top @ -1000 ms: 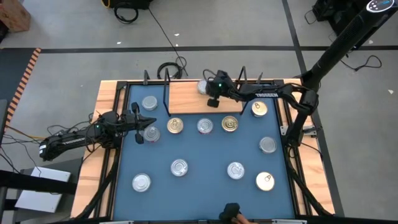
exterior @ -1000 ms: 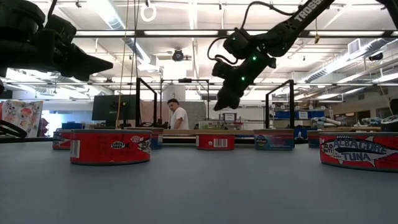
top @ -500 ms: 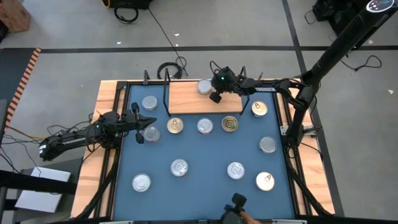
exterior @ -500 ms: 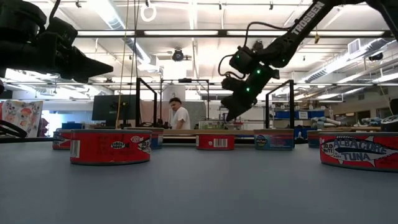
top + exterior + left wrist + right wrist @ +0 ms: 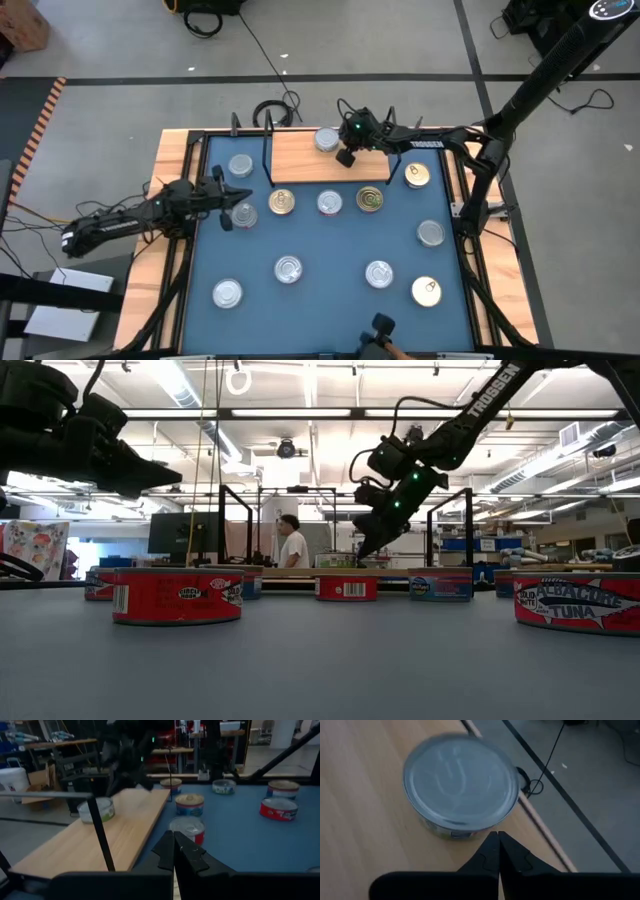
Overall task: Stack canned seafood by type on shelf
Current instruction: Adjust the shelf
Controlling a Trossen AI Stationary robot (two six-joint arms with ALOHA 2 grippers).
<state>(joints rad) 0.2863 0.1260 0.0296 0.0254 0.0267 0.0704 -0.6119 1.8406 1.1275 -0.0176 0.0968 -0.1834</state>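
The blue-topped table (image 5: 330, 300) carries the shelf (image 5: 300, 160), a light wooden board with black wire uprights, along its far edge, and most of the canned seafood lies scattered on the blue surface nearer the camera: a row of three tins just in front of the board, among them a gold-topped tin (image 5: 370, 200), and others spread toward the near side. The right arm reaches in over the board from the right, and the right gripper (image 5: 345, 157) hovers above the wood with its fingers pressed together and holding nothing. One silver-topped tin (image 5: 327, 139) stands alone on the shelf near its far edge, just beside that gripper and apart from it; in the right wrist view the same tin (image 5: 460, 785) sits flat on the wood directly ahead of the closed fingertips, with a sliver of board between them. The left gripper (image 5: 222, 195) waits at the table's left side, its fingers also together and empty, pointing across a silver-topped can (image 5: 244, 213) that lies just ahead of it.
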